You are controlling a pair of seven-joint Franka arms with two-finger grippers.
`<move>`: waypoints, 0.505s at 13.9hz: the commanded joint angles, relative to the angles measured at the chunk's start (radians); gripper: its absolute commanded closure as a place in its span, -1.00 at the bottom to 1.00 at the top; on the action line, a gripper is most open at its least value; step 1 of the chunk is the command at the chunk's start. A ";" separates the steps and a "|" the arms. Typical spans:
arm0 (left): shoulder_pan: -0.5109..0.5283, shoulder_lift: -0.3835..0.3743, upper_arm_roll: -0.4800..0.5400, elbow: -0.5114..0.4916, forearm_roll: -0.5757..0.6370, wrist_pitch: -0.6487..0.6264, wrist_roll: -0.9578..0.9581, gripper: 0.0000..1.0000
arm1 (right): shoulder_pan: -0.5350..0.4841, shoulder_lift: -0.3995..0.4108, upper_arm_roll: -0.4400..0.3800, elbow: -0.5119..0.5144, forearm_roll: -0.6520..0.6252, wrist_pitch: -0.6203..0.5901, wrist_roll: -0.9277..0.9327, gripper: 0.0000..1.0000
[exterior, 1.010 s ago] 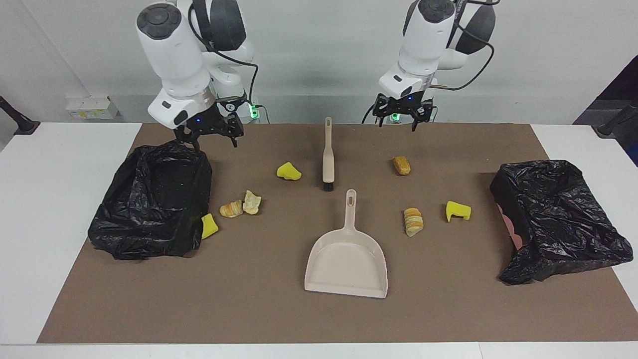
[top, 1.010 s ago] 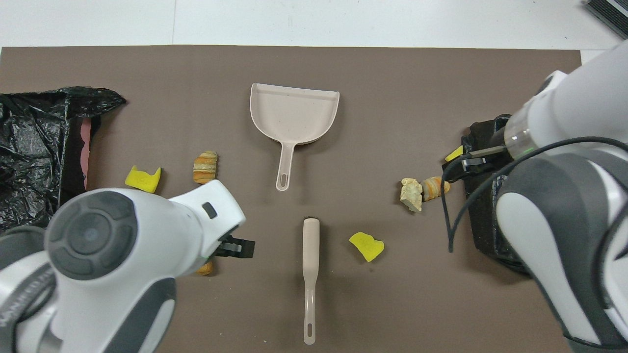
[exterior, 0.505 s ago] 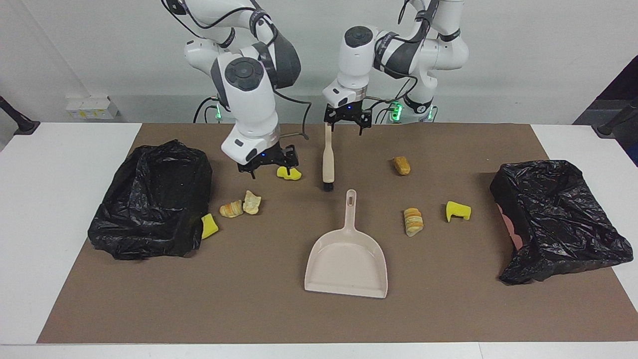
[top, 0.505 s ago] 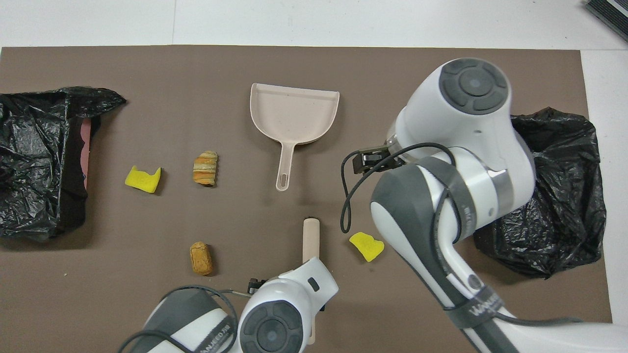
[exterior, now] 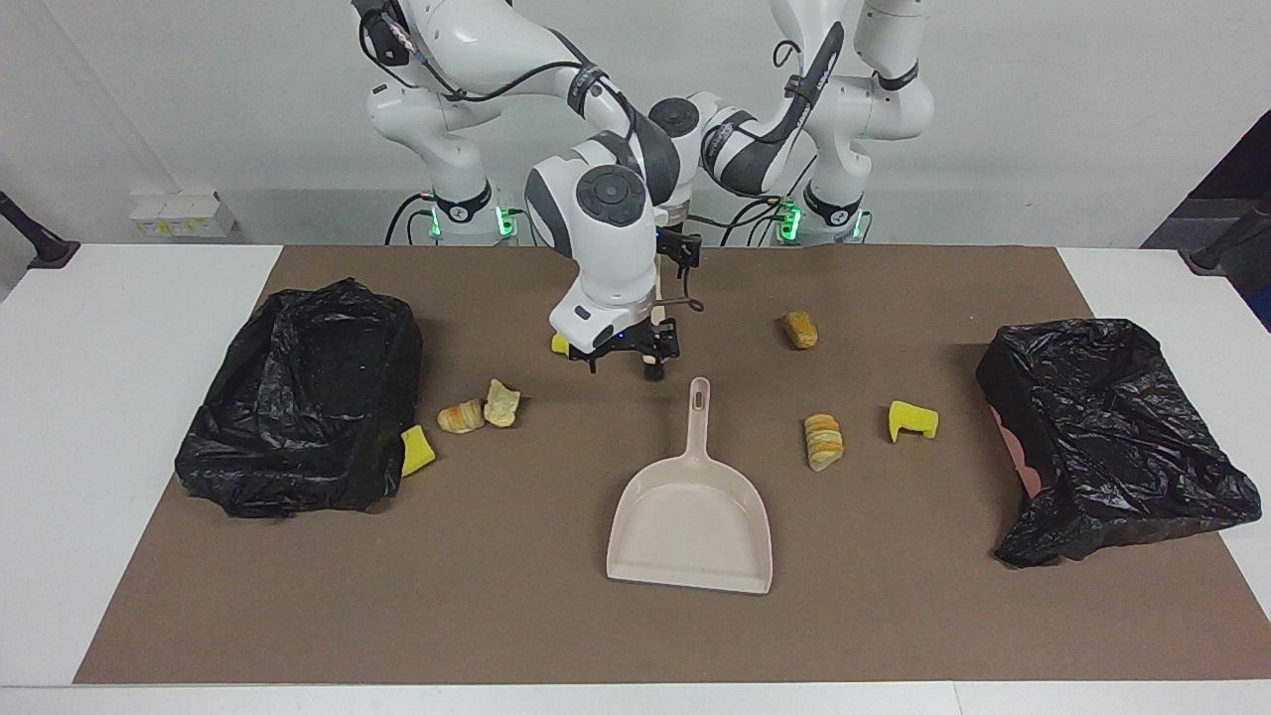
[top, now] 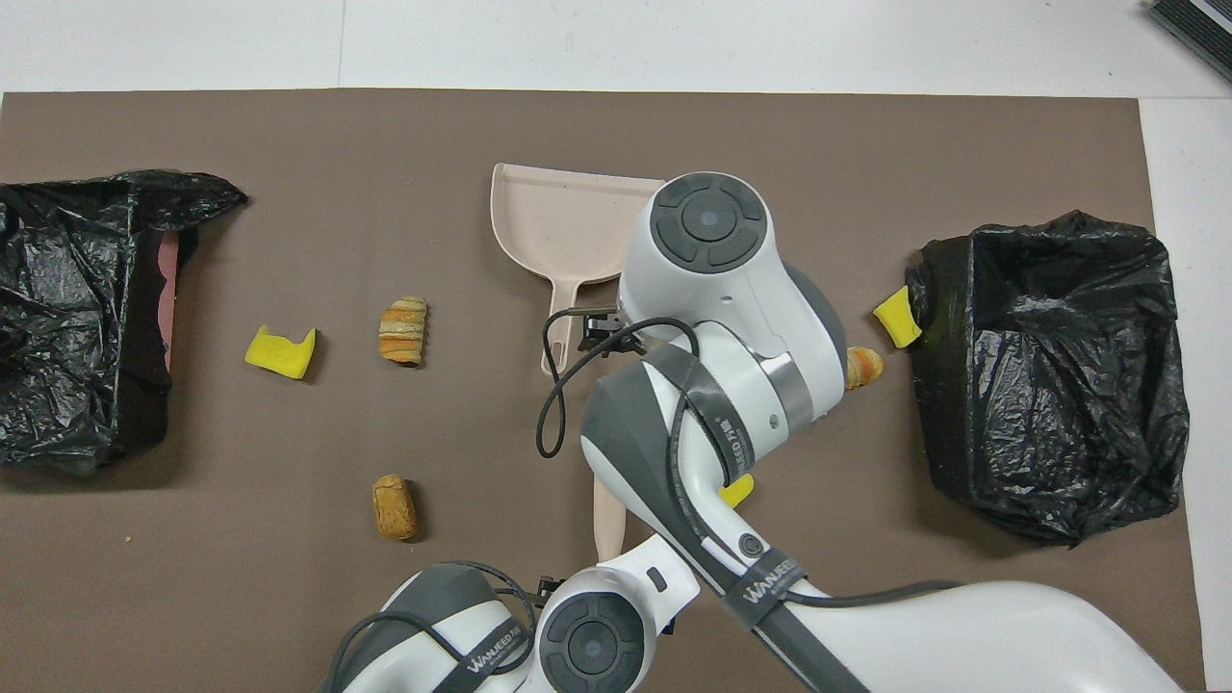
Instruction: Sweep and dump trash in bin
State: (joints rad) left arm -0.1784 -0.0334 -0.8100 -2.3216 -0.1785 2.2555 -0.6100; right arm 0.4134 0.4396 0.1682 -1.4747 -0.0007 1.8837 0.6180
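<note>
The trash lies scattered on the brown mat: a yellow sponge chunk (exterior: 560, 344) half hidden by my right arm, two bread pieces (exterior: 461, 416) (exterior: 501, 402), a yellow chunk (exterior: 418, 450) against one bin, a bread lump (exterior: 799, 330), a layered roll (exterior: 823, 441) and a yellow chunk (exterior: 913, 420). My right gripper (exterior: 629, 357) hangs open high above the mat, just past the brush's bristle end (exterior: 653, 373), close to the dustpan's handle (exterior: 699, 407). My left gripper (exterior: 681, 256) is over the brush handle (top: 608, 520), partly hidden from the front by the right arm's wrist.
The beige dustpan (exterior: 690, 516) lies mid-mat, handle toward the robots. A black-bag bin (exterior: 308, 397) stands at the right arm's end of the table, another (exterior: 1112, 427) at the left arm's end. Both arms crowd together over the brush.
Both arms swung in from their ends of the table to the middle. The right gripper came from beside its bin to just past the brush's bristles; the left gripper moved over the brush handle.
</note>
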 commanded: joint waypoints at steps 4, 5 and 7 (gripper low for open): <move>-0.013 -0.019 0.002 -0.031 -0.010 0.001 0.006 0.07 | 0.060 0.186 -0.006 0.209 -0.018 0.084 0.120 -1.00; -0.013 -0.019 0.003 -0.032 -0.010 -0.010 0.012 0.31 | 0.067 0.204 -0.007 0.218 -0.018 0.104 0.120 -1.00; -0.012 -0.019 0.005 -0.032 -0.010 -0.034 0.076 0.75 | 0.067 0.226 -0.007 0.225 -0.022 0.135 0.118 -1.00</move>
State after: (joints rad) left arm -0.1794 -0.0332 -0.8145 -2.3367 -0.1785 2.2436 -0.5836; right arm 0.4719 0.6212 0.1647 -1.3031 -0.0047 2.0013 0.7051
